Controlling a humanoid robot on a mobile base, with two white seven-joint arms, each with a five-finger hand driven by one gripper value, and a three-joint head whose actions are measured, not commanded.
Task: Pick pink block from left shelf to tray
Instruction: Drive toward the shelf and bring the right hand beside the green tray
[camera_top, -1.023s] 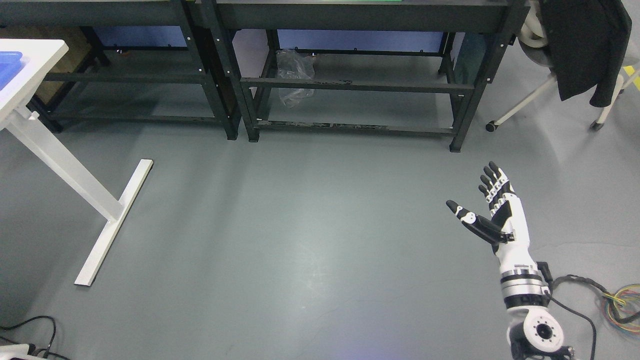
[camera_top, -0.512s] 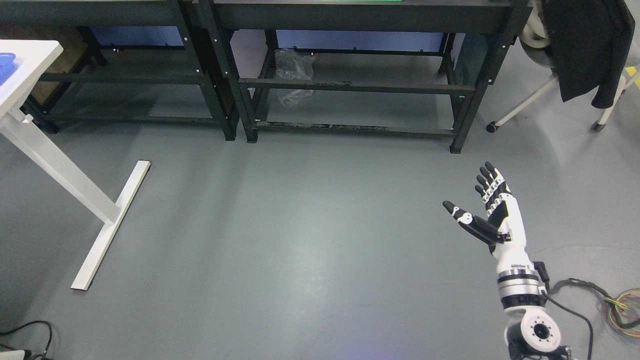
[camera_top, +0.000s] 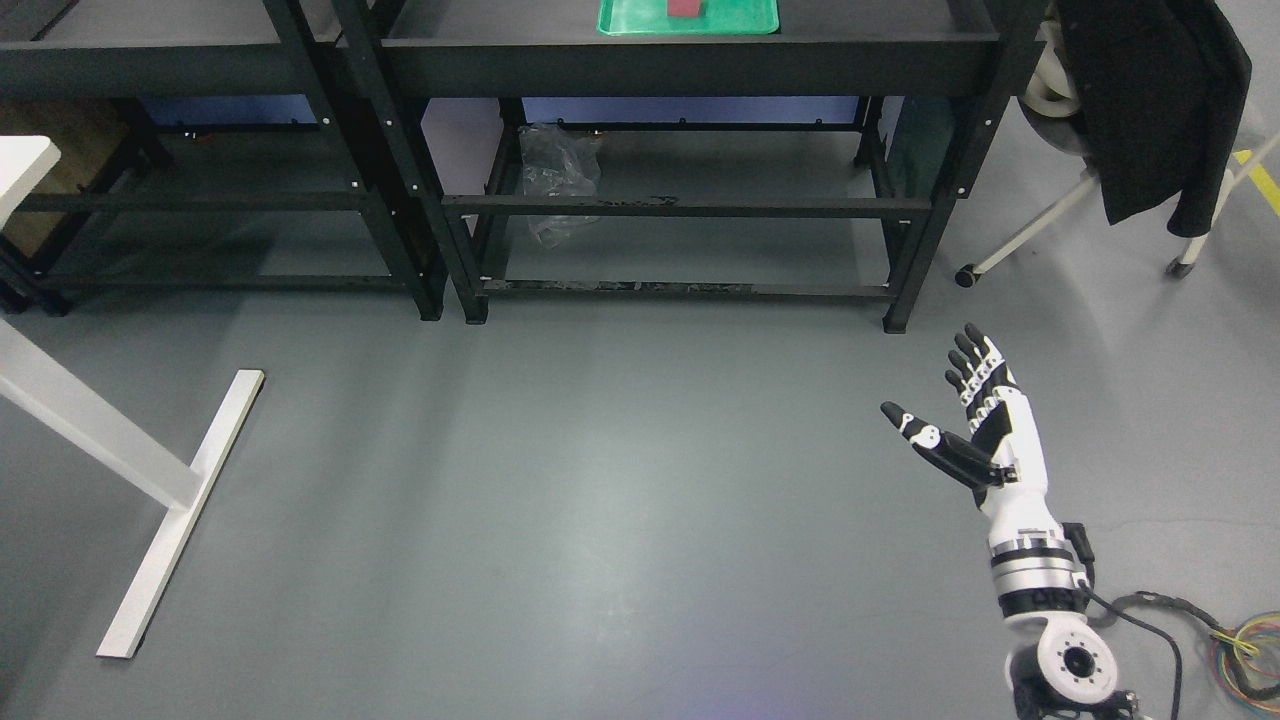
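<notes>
Right robot hand (camera_top: 975, 425) raised over bare grey floor (camera_top: 600, 480) at lower right of the head view, palm facing left, fingers (camera_top: 972, 362) spread and extended, thumb angled out to the left, nothing held. Forearm entering from bottom right edge, with black cable and a coil of coloured wires (camera_top: 1245, 650) trailing beside it on the floor. Left robot hand out of view. Two black metal shelf units standing side by side across the top of the view: left shelf (camera_top: 180, 60) with top surface partly cut off by the frame, right shelf (camera_top: 680, 60) carrying a green tray (camera_top: 640, 20) at the upper edge. Small reddish-pink block (camera_top: 686, 8) resting inside the tray, partly cropped by the top of the frame, so exact shape not determinable. Robot hand well apart from tray and block, with no contact. Crumpled clear plastic bag (camera_top: 555, 180) lying on the lower level of the right shelf, toward its left side. White tabletop (camera_top: 20, 165) corner visible at far left, its white leg and foot (camera_top: 180, 510) resting on the floor. Chair (camera_top: 1140, 90) draped with a dark garment at upper right.
</notes>
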